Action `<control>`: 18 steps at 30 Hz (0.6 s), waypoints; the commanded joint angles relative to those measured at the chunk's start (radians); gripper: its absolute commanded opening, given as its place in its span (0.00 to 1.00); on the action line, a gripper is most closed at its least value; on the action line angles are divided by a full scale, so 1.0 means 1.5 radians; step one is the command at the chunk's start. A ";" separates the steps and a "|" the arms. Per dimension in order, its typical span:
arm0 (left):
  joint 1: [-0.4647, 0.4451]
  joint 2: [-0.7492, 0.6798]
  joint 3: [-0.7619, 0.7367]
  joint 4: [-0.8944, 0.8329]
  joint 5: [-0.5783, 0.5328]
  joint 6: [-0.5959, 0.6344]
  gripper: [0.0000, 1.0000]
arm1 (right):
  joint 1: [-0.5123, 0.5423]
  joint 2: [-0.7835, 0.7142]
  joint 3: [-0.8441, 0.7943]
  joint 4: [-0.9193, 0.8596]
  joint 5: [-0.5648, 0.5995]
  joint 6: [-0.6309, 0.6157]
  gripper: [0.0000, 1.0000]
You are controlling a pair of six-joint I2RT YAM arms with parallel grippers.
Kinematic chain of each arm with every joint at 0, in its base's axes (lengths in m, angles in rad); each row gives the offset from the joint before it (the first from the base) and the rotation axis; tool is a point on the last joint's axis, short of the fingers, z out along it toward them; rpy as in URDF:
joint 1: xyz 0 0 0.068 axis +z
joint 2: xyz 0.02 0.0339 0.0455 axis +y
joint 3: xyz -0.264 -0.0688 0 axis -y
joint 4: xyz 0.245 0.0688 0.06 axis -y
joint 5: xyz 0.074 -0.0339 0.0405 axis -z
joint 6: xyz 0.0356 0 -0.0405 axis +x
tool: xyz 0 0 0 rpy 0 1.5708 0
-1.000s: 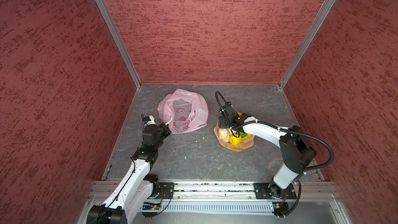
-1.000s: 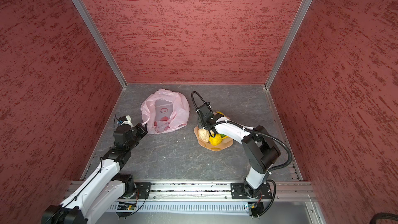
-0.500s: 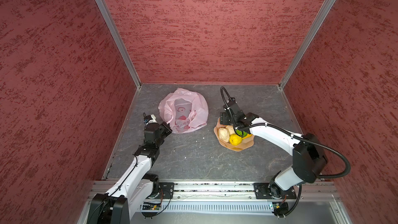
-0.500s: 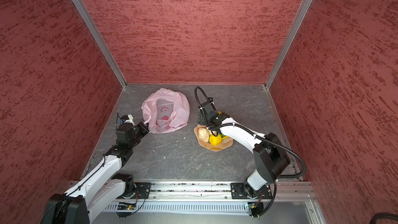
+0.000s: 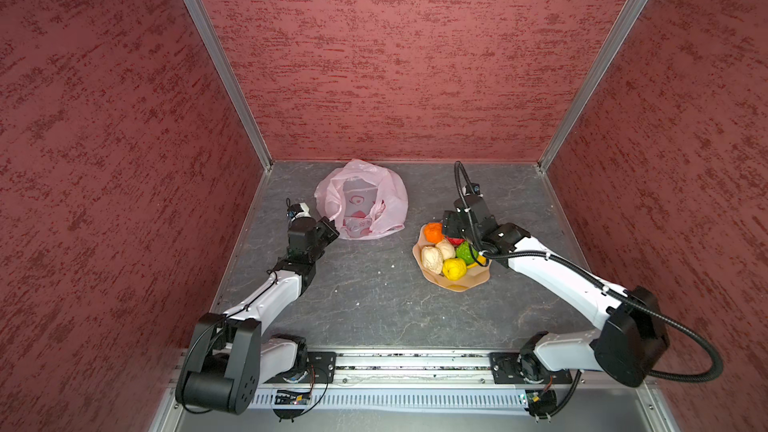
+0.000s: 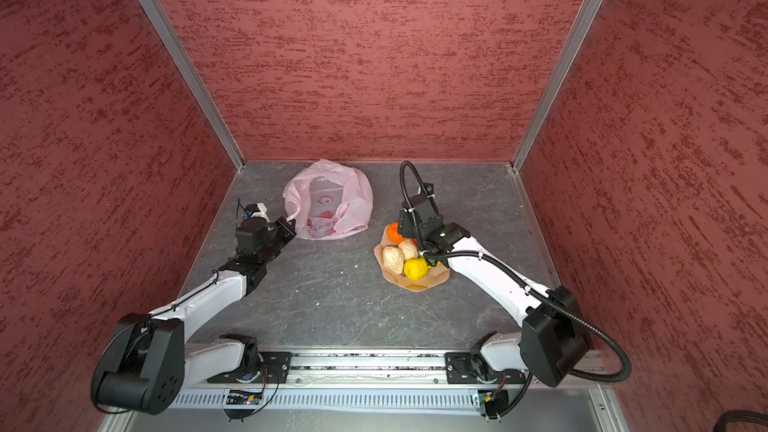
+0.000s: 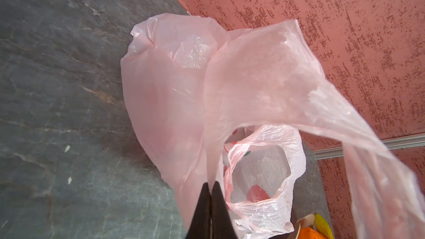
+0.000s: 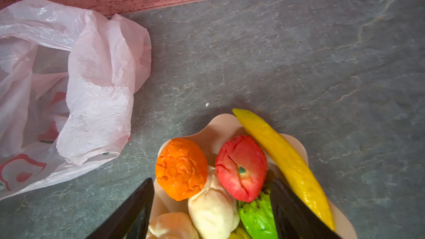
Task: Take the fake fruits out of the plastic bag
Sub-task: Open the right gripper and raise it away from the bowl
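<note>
The grey bench (image 5: 374, 309) carries everything; the pink bag (image 5: 362, 201) lies crumpled near the back wall, clear of the plate (image 5: 463, 282) to its right; the plate holds the fruits (image 5: 454, 268) heaped together: orange, red, green, bumpy yellow, two cream lumps, a banana (image 8: 287, 162); the right pincer (image 8: 212, 180) hangs over them wide open, gripping nothing; the left pincer (image 7: 210, 185) is clamped tight on the bag's film.

My tabletop (image 5: 374, 309) stock: plastic bag (image 5: 360, 201), fake fruits (image 5: 454, 268).
Bag slumped at my left gripper (image 5: 331, 227); fruits heaped on tan plate (image 5: 467, 283), my right gripper (image 5: 451, 227) above them.
</note>
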 commanded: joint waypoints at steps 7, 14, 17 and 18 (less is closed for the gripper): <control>-0.024 0.128 0.102 0.085 -0.014 0.020 0.00 | -0.100 -0.101 -0.069 0.007 -0.005 -0.011 0.82; -0.036 0.178 0.163 0.076 -0.022 0.045 0.00 | -0.175 -0.131 -0.099 0.028 -0.031 -0.027 0.82; -0.039 0.196 0.187 0.062 -0.021 0.060 0.00 | -0.206 -0.131 -0.107 0.042 -0.046 -0.034 0.82; -0.039 0.204 0.195 0.058 -0.019 0.063 0.00 | -0.217 -0.130 -0.110 0.046 -0.049 -0.036 0.82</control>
